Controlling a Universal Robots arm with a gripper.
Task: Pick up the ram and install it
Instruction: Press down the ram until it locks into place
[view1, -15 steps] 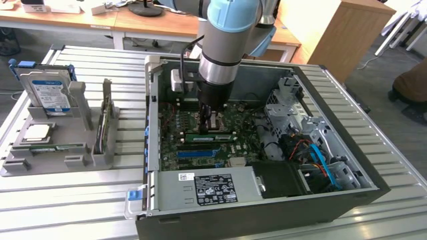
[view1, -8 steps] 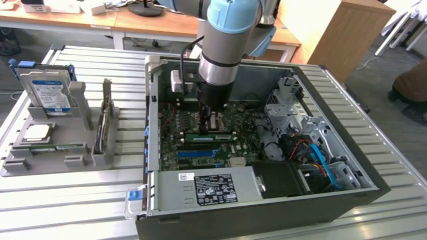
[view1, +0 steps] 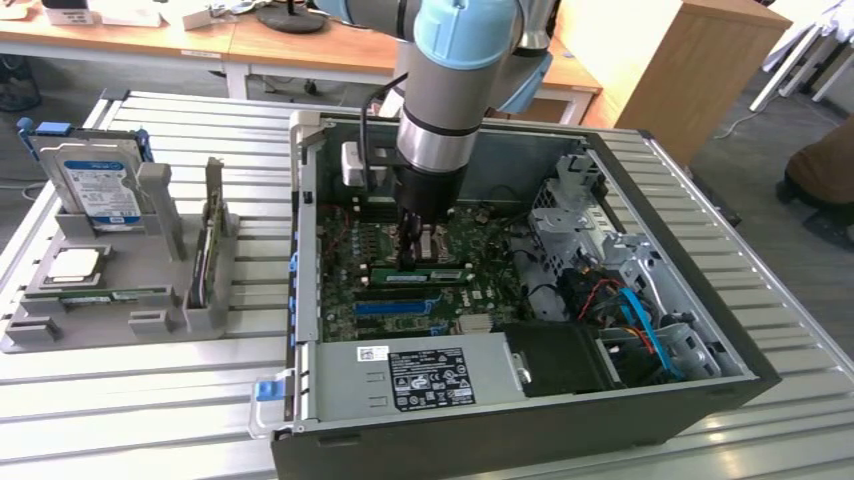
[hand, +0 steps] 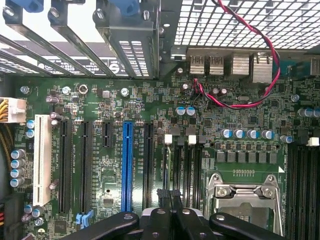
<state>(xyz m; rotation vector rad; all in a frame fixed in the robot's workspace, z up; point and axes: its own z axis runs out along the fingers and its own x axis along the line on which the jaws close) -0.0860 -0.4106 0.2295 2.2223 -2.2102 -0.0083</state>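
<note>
**Fingers over the memory slots inside the open computer case**

Nearest in the exterior view is the black, open-sided computer case (view1: 507, 445), which lies on the ribbed silver metal table (view1: 134, 410). Just inside the case's near wall sits a silver box-shaped power supply with a black label (view1: 414, 375). Beyond it the green motherboard (view1: 350, 268) covers the floor of the case.

The ram, a long narrow green circuit-board stick (view1: 420, 273), lies along the memory slots near the middle of the case, directly under the arm's black gripper (view1: 416, 240). In the wrist view the gripper (hand: 170, 197) hangs above the black memory slots with white latches (hand: 192, 165), between the long blue expansion slot (hand: 127, 165) and the silver processor socket frame (hand: 243, 192). Its fingers (hand: 161, 220) are clenched close, tips almost touching; whether they pinch the ram's edge cannot be told.

Outside the case, on the exterior view's left, a grey plastic tray (view1: 80, 335) carries an upright silver hard drive with a blue-white label (view1: 100, 190) and a small square silver processor chip (view1: 74, 265).
</note>
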